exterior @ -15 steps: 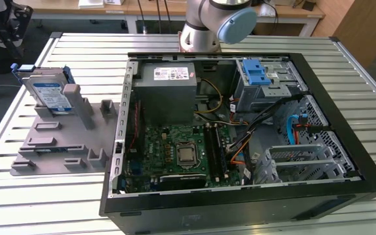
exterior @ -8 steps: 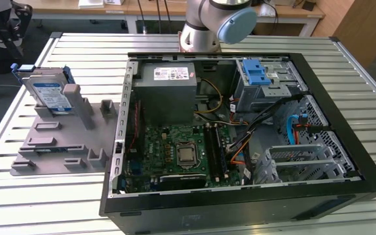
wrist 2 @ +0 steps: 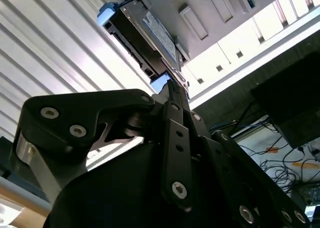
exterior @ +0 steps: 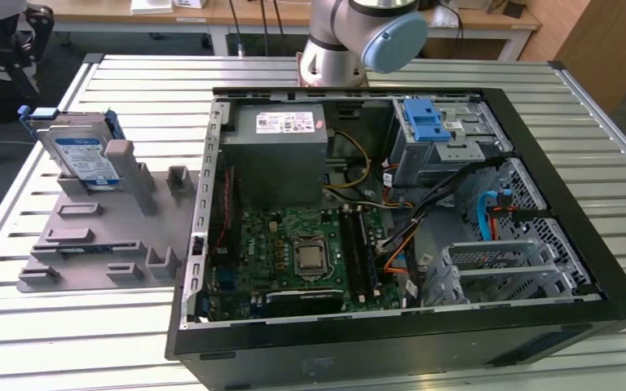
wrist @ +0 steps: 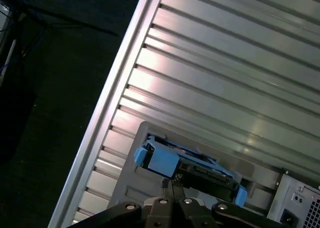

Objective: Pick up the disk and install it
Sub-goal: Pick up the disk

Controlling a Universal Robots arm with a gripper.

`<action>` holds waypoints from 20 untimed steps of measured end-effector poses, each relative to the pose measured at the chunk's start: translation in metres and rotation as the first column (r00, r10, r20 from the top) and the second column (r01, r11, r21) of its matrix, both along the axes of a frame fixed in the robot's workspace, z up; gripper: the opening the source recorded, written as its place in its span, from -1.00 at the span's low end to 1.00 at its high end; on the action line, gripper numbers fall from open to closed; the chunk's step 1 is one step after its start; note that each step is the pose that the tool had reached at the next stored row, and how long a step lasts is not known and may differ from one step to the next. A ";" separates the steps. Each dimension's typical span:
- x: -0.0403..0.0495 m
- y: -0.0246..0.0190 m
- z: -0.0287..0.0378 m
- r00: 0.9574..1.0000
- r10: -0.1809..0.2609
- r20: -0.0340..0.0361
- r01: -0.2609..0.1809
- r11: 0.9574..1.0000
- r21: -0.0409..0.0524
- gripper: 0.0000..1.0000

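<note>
Exterior view: the disk [exterior: 87, 167] stands on edge in a slot of a grey holder [exterior: 95, 236] on the slatted worktop [exterior: 139, 90], toward the exterior view's left and well apart from the open case [exterior: 400, 352]. Standing it upright likely serves the pick, since the narrow top edge and its blue frame [exterior: 43, 114] face upward, free of the holder's walls. The case lies on its side with the cover off, probably so that the cage [exterior: 451, 140] and its blue latch [exterior: 426, 122] can be reached from above. The cage sits toward the exterior view's right, near the foot of the arm [exterior: 357, 41].

In both wrist views the pincer [wrist 2: 172, 88] [wrist: 170, 182] hangs above the disk and clear of it, its tips pressed together and holding nothing. The tips point toward one blue end of the frame, which suggests an approach lined up along the disk's top edge. The pick is not yet made, and the disk sits in its holder.

The disk carries a blue-and-white label [exterior: 77, 151]. The grey box [exterior: 280, 167] inside the case carries a small white one [exterior: 288, 124]. None of the print can be made out.
</note>
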State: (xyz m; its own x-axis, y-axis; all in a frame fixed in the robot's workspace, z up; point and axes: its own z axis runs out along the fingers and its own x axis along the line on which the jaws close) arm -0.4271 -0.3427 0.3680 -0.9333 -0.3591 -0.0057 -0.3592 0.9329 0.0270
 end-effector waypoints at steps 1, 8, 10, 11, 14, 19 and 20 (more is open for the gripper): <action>0.0000 0.0000 0.0000 1.000 0.011 0.000 -0.011 1.000 0.000 -0.79; 0.0000 0.0000 0.0000 0.996 0.091 0.000 -0.091 0.996 0.000 -0.79; 0.0000 0.0000 0.0000 0.993 0.114 0.000 -0.114 0.993 0.000 -0.79; 0.0000 0.0000 0.0000 0.992 0.126 0.000 -0.126 0.992 0.000 -0.79; 0.0000 0.0000 -0.0001 0.987 0.160 0.000 -0.160 0.987 0.000 -0.79; 0.0000 0.0000 -0.0001 0.976 0.217 0.000 -0.217 0.976 0.000 -0.79; 0.0000 0.0000 -0.0001 0.974 0.228 0.000 -0.228 0.974 0.000 -0.79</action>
